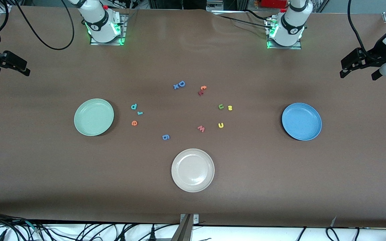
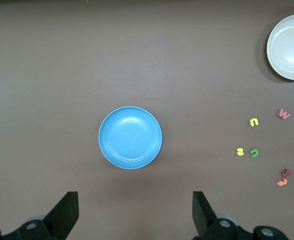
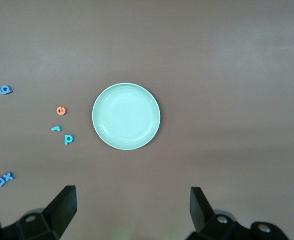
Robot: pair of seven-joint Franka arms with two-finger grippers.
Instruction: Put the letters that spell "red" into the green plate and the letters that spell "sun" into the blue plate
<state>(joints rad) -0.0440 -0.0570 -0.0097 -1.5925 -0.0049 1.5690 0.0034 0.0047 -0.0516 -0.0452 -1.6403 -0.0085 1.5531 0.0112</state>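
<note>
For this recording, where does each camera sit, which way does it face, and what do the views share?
Front view: high across the table, facing both bases; left gripper and right gripper hang open at the table's ends.
Left wrist view: looks down on the blue plate, own fingers showing.
Right wrist view: looks down on the green plate, own fingers showing.
Shared: front and left wrist views both show the beige-white plate.

3 letters (image 1: 136,114) lie beside the green plate (image 1: 93,117); 3 others (image 1: 225,113) lie near the blue plate (image 1: 301,121).

The right gripper (image 3: 131,210) hung with fingers spread over the brown table (image 3: 227,60), above the green plate (image 3: 126,116). Beside the plate lay an orange "e" (image 3: 61,110), a teal "r" (image 3: 56,128) and a teal "d" (image 3: 68,139).
</note>
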